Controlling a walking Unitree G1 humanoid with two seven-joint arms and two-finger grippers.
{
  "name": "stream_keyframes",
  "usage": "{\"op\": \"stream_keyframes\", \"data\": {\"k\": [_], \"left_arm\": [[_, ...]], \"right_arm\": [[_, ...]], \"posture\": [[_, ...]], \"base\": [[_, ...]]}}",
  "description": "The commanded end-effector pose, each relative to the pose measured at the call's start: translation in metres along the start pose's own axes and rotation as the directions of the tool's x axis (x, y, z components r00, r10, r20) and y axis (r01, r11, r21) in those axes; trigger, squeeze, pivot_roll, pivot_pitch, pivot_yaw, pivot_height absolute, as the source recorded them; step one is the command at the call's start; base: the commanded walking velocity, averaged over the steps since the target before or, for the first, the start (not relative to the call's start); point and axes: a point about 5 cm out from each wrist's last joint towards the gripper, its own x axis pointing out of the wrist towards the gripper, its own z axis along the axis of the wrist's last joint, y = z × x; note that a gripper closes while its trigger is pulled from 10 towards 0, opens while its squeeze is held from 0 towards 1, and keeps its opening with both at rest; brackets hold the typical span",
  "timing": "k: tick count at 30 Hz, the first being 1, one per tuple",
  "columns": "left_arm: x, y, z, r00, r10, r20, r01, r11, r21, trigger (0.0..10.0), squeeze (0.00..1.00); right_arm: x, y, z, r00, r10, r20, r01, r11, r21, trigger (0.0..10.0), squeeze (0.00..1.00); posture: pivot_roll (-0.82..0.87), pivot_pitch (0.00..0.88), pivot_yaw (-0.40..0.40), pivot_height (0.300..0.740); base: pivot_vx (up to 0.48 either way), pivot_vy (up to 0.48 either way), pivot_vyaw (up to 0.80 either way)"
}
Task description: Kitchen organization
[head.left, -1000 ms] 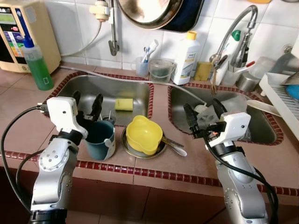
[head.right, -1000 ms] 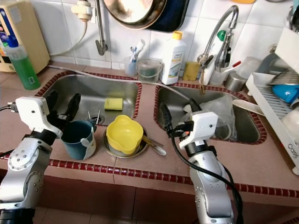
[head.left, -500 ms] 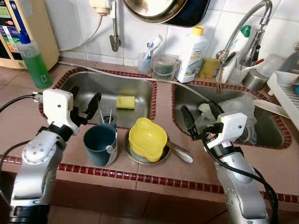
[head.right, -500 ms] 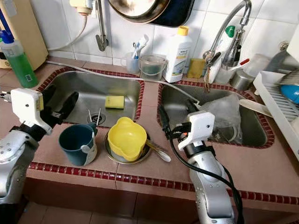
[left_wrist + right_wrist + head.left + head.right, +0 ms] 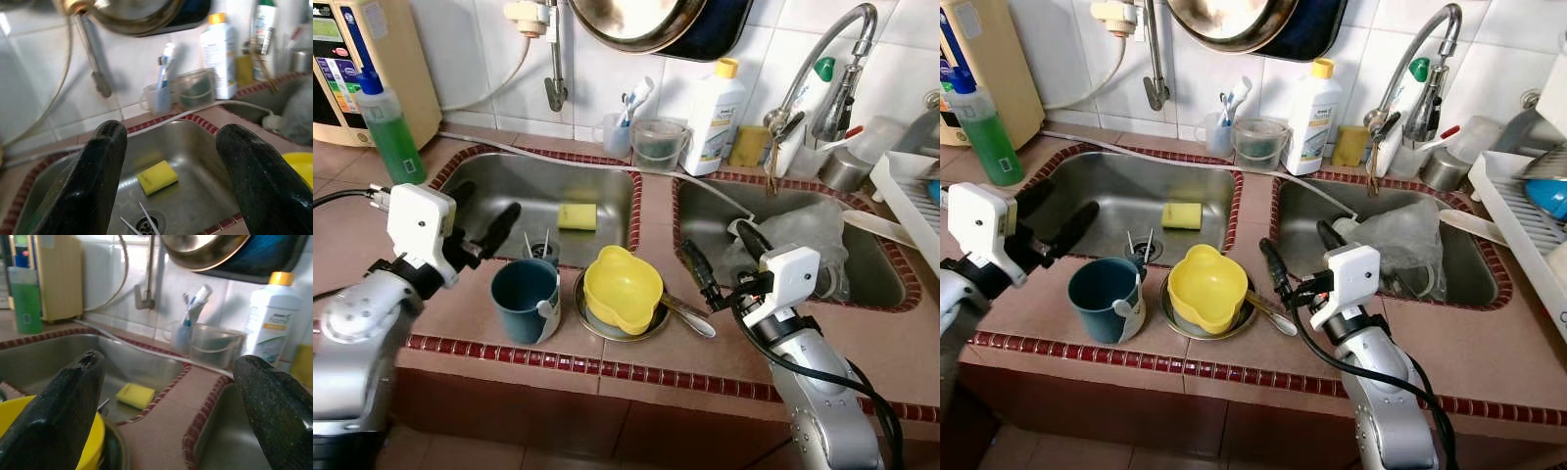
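A teal mug point(image 5: 524, 299) stands on the tiled counter in front of the left sink point(image 5: 470, 174). Beside it a yellow bowl point(image 5: 622, 287) rests on a metal plate point(image 5: 607, 333), with a spoon point(image 5: 690, 318) lying to its right. My left gripper point(image 5: 480, 211) is open, up and to the left of the mug, touching nothing. My right gripper point(image 5: 713, 240) is open over the strip between the sinks, right of the bowl, empty. The left wrist view looks between the fingers at a yellow sponge point(image 5: 157, 177) in the left sink. In the right wrist view the bowl point(image 5: 95, 440) sits by one finger.
A green soap bottle point(image 5: 391, 132) stands at the back left. A white bottle point(image 5: 715, 103), a toothbrush cup point(image 5: 617, 137) and a clear tub point(image 5: 658, 145) line the wall. Crumpled plastic point(image 5: 803, 230) lies in the right sink under the faucet point(image 5: 822, 59). A dish rack point(image 5: 911, 196) stands far right.
My left gripper has drawn back to the left, away from the mug's rim. My right gripper has shifted a little left and nearer the counter's front. The camera has also moved.
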Motion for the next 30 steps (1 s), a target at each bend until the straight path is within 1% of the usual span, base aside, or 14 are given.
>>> {"op": "stream_keyframes", "data": {"k": [1,3,4,6,9,11,13,15,16,19,23,24,26,30], "left_arm": [[0.003,-0.005,0.007,0.998,-0.06,0.007,0.06,0.998,0.008,10.0,0.0],[0.003,-0.005,0.009,0.997,-0.074,0.005,0.073,0.997,0.016,10.0,0.0],[0.004,-0.005,0.01,0.993,-0.113,-0.011,0.114,0.993,0.024,10.0,0.0],[0.006,-0.004,0.014,0.988,-0.152,-0.02,0.153,0.987,0.048,10.0,0.0],[0.008,-0.004,0.014,0.981,-0.189,-0.046,0.192,0.979,0.065,10.0,0.0],[0.011,-0.007,0.013,0.97,-0.231,-0.075,0.237,0.967,0.096,10.0,0.0],[0.012,-0.009,0.011,0.961,-0.262,-0.094,0.27,0.958,0.096,10.0,0.0],[0.017,-0.012,0.01,0.942,-0.314,-0.122,0.327,0.938,0.113,10.0,0.0],[0.017,-0.012,0.01,0.942,-0.314,-0.122,0.327,0.938,0.113,10.0,0.0],[0.022,-0.012,0.006,0.921,-0.354,-0.161,0.376,0.917,0.135,10.0,0.0],[0.028,-0.012,0.004,0.9,-0.393,-0.189,0.423,0.892,0.159,10.0,0.0],[0.03,-0.011,0.004,0.891,-0.407,-0.199,0.44,0.882,0.168,10.0,0.0],[0.035,-0.002,0.008,0.877,-0.428,-0.22,0.47,0.86,0.198,10.0,0.0],[0.035,0.004,0.012,0.871,-0.435,-0.228,0.481,0.849,0.22,10.0,0.0]], "right_arm": [[-0.002,0.001,0.004,1.0,0.031,0.002,-0.031,1.0,-0.004,10.0,0.0],[-0.003,0.002,0.004,0.999,0.045,-0.005,-0.045,0.999,-0.005,10.0,0.0],[-0.005,0.005,0.003,0.997,0.078,-0.016,-0.078,0.997,0.0,10.0,0.0],[-0.008,0.012,0.001,0.99,0.136,-0.032,-0.135,0.99,0.038,10.0,0.0],[-0.011,0.018,-0.002,0.985,0.167,-0.044,-0.164,0.985,0.058,10.0,0.0],[-0.013,0.025,-0.004,0.98,0.191,-0.054,-0.187,0.98,0.066,10.0,0.0],[-0.014,0.028,-0.004,0.977,0.203,-0.056,-0.199,0.977,0.078,10.0,0.0],[-0.015,0.033,-0.003,0.974,0.219,-0.055,-0.213,0.973,0.092,10.0,0.0],[-0.015,0.033,-0.003,0.974,0.219,-0.055,-0.213,0.973,0.092,10.0,0.0],[-0.017,0.037,-0.001,0.97,0.236,-0.056,-0.228,0.966,0.122,10.0,0.0],[-0.023,0.047,0.006,0.951,0.306,-0.044,-0.296,0.941,0.165,10.0,0.0],[-0.023,0.049,0.008,0.945,0.323,-0.043,-0.312,0.935,0.166,10.0,0.0],[-0.027,0.054,0.013,0.926,0.375,-0.039,-0.361,0.912,0.196,10.0,0.0],[-0.03,0.055,0.015,0.921,0.388,-0.045,-0.372,0.907,0.198,10.0,0.0]], "posture": [[0.11,0.0,-0.061,0.74],[0.11,0.0,-0.061,0.74],[0.11,0.0,-0.064,0.74],[0.11,0.0,-0.064,0.74],[0.11,0.0,-0.066,0.74],[0.11,0.0,-0.065,0.74],[0.11,0.0,-0.063,0.74],[0.1,0.0,-0.054,0.74],[0.1,0.0,-0.054,0.74],[0.09,0.0,-0.046,0.74],[0.09,0.0,-0.043,0.74],[0.08,0.0,-0.039,0.74],[0.08,0.0,-0.031,0.74],[0.07,0.0,-0.028,0.74]], "base": [[0.0,0.0,0.0],[0.0,0.0,0.0],[0.0,0.0,0.0],[0.0,0.0,0.0],[0.0,0.0,0.0],[0.0,0.0,0.0],[0.0,0.0,0.0],[0.0,0.0,0.0],[0.0,0.0,0.0],[0.0,0.0,0.0],[0.0,0.0,0.0],[0.0,0.0,0.0],[0.0,0.0,0.0],[0.0,0.0,0.0]]}}
